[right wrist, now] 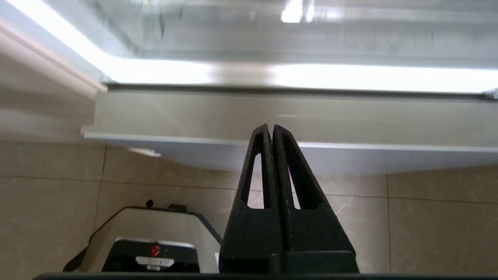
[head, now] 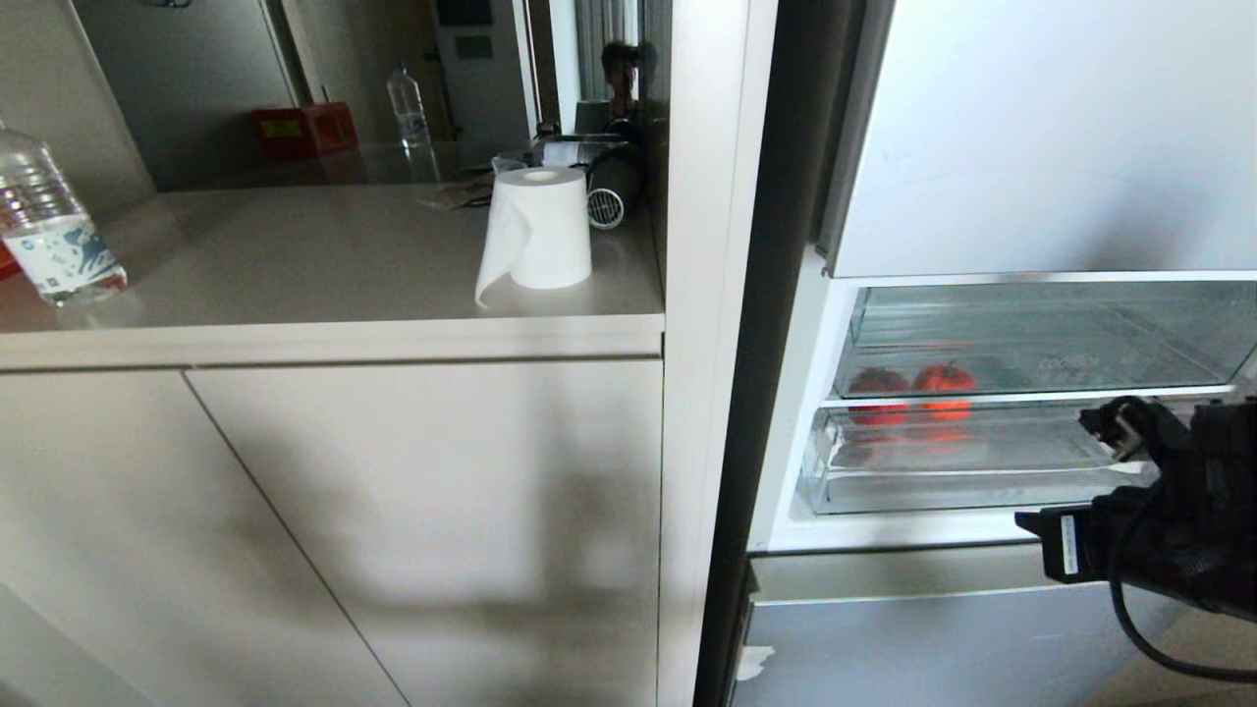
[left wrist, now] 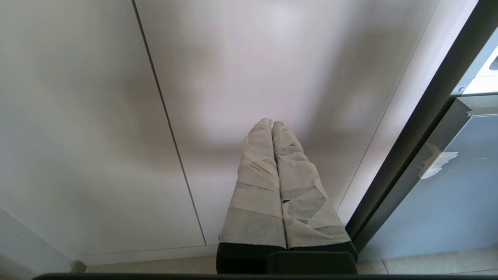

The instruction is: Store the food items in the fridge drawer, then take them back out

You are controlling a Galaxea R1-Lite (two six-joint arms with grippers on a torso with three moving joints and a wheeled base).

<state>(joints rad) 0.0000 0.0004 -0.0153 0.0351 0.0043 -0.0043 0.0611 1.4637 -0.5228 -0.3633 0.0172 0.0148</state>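
Inside the open fridge [head: 982,196] on your right, the fridge drawer [head: 962,491] sits low, its clear front lip catching glare, and behind it you can see two orange-red fruits [head: 945,378] side by side; whether they rest in that drawer or on the shelf above is hard to tell through the stacked plastic. Your right gripper [right wrist: 272,130] has its fingers pressed together and empty, pointing below the fridge's bright lower edge; from the head camera its arm is cut off by the frame. Your left gripper [left wrist: 272,123], tape-wrapped, is closed too, facing the cabinet door [left wrist: 97,116]. On the table [head: 295,265] stands a paper roll [head: 538,228].
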